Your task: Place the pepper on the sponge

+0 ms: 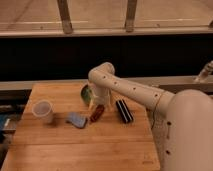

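view: one, high, apparently robot-mounted | faces down-forward onto table | mid-range | pincer mid-frame

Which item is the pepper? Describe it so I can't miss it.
On the wooden table, look just below the hand, in front of the green bowl. The pepper lies between the blue-grey sponge and the black bar: the only dark red, tapered thing.

Counter: light wood, butcher-block.
Pepper: dark red, lying flat, approx. mid-counter.
Sponge: flat, just left of pepper.
Cup: upright, further left of pepper, well apart.
Bowl: green, just behind pepper, partly hidden by arm.
Black bar: flat, near pepper, on its right.
Gripper: directly over pepper's far end.
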Motion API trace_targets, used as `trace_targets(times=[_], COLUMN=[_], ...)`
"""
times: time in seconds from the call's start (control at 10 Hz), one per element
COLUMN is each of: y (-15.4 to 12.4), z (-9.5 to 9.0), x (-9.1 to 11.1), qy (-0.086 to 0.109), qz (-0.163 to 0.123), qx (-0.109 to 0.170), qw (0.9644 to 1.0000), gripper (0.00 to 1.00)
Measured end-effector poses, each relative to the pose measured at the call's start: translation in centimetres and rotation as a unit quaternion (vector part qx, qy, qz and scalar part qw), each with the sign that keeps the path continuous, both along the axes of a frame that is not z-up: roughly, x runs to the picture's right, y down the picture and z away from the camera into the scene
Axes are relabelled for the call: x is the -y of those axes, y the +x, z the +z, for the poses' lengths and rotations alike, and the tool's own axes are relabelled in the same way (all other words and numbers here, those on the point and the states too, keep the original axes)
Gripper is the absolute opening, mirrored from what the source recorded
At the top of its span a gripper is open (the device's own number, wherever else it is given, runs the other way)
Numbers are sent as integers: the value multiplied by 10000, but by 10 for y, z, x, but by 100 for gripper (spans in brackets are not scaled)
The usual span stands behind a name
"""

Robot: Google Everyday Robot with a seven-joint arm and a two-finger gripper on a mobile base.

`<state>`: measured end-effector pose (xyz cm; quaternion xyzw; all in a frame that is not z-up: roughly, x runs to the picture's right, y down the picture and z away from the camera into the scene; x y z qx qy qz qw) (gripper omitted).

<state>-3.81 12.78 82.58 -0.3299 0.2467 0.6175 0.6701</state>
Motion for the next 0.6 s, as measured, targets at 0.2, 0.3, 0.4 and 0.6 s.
trace_targets(times=[0.2, 0.3, 0.4, 0.6], y=[-11, -16, -21, -22], z=[12, 16, 22, 31], x=[-4, -4, -5, -8], qy=[37, 73, 100, 126], qz=[-71, -104, -137, -163], qx=[-75, -103, -151, -251], qw=[9999, 9999, 9997, 9995], gripper=[64, 64, 64, 64])
